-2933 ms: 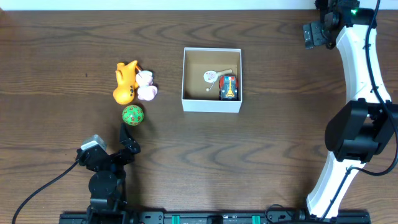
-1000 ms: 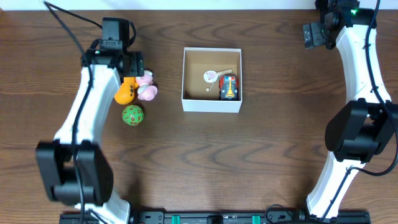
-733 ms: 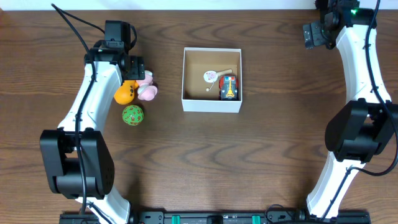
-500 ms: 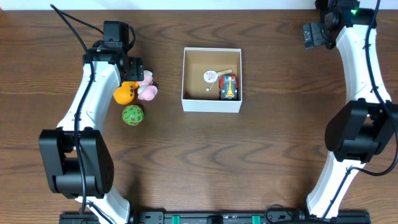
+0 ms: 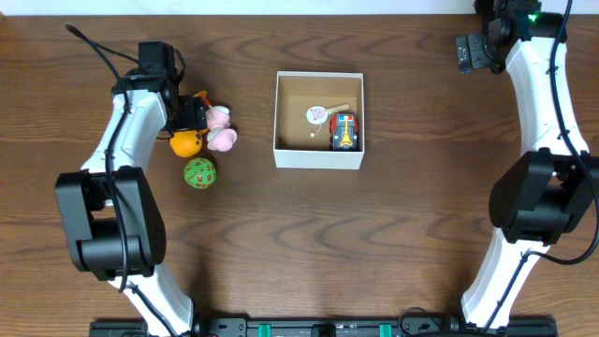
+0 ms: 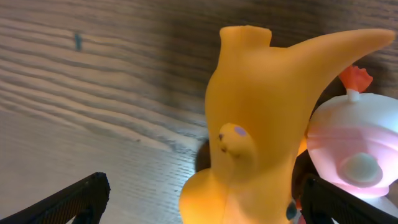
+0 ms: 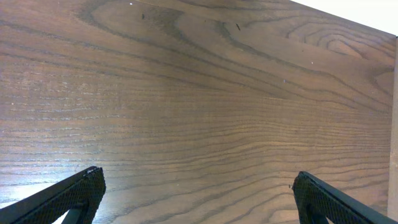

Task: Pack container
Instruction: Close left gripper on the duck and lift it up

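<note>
Two arms work one table point(image 5: 374, 243), whose nearest stretch, by the arm bases, has a black rail along most of its width. Farther back on the left, a green ball point(image 5: 199, 173) sits just beside an orange toy point(image 5: 186, 143), which touches a pink toy point(image 5: 222, 139). The left gripper point(image 5: 192, 114) hangs over the orange toy with its jaws spread wide on either side, gripping nothing, and the arm hides the toy's upper part. The container point(image 5: 318, 157) stands at centre, well apart from these toys. It holds a red car point(image 5: 344, 131) and a small round piece point(image 5: 316, 114) too small to identify. At the far right edge the right gripper point(image 5: 471, 52), wide open and empty, faces bare wood, its fingertips visible in the wrist view.
</note>
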Tool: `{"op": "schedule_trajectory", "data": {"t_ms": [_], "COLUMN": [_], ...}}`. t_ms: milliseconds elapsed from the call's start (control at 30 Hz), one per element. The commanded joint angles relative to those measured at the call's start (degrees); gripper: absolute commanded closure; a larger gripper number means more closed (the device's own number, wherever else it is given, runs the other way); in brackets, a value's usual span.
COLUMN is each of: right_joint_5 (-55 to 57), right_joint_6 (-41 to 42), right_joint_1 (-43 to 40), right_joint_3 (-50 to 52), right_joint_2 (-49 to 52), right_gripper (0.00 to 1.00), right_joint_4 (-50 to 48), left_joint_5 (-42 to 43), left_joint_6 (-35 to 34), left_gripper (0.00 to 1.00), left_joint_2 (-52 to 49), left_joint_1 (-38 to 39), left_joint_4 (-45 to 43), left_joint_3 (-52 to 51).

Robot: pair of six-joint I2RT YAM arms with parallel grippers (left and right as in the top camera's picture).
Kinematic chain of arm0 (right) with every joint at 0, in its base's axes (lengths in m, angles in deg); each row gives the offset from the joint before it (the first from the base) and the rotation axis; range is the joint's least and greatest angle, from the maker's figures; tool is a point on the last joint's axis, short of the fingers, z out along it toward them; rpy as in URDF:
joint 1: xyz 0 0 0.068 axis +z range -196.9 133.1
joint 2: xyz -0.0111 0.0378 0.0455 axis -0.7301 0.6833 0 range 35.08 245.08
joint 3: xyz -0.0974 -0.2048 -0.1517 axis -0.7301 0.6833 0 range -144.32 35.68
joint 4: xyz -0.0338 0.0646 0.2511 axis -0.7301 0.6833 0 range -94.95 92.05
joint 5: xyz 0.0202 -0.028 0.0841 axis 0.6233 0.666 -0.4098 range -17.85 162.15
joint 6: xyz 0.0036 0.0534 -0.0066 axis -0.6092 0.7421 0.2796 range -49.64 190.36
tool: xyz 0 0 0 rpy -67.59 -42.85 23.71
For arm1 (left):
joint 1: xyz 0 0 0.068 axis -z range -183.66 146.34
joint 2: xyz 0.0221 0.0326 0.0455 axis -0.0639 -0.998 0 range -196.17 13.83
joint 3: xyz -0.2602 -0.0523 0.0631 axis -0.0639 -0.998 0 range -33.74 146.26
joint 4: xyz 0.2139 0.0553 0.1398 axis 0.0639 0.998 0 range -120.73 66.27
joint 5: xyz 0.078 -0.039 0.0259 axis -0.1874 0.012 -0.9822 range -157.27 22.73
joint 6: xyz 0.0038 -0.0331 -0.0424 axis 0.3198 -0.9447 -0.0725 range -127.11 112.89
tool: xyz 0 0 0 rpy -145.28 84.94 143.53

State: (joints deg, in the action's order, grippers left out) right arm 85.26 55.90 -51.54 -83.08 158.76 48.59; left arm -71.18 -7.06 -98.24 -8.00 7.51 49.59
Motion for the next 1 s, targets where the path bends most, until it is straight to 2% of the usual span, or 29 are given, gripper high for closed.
{"op": "schedule_trajectory", "data": {"t_ms": [0,167,400,567,767,967], "right_joint_5": [0.4,0.4,0.4,0.4,0.4,0.4], "right_joint_6": [0.9,0.9,0.9,0.9,0.9,0.9], "right_joint_1": [0.0,0.0,0.0,0.0,0.0,0.0], "right_joint_3": [0.1,0.1,0.1,0.1,0.1,0.1], "right_joint_2": [-1.0,-1.0,-1.0,-1.0,-1.0,-1.0], "right_gripper": [0.01,0.01,0.01,0.01,0.01,0.01], "right_joint_4": [0.1,0.1,0.1,0.1,0.1,0.1], "left_joint_5": [7.3,7.8,6.1,-0.2,-0.7,-0.7], "left_joint_6": [0.4,0.4,0.4,0.4,0.4,0.4], "left_gripper": [0.02,0.01,0.37,0.37,0.61,0.65], "left_joint_2": [-3.0,-5.3,-5.2,-4.3,-0.3,5.0], "left_joint_1": [-0.8,-0.7,-0.9,-0.9,-0.9,-0.9], "left_joint_4": [-0.1,0.1,-1.2,-1.2,-2.8,-7.6], "left_joint_3": [-0.3,-0.3,-0.2,0.7,1.0,1.0]}}
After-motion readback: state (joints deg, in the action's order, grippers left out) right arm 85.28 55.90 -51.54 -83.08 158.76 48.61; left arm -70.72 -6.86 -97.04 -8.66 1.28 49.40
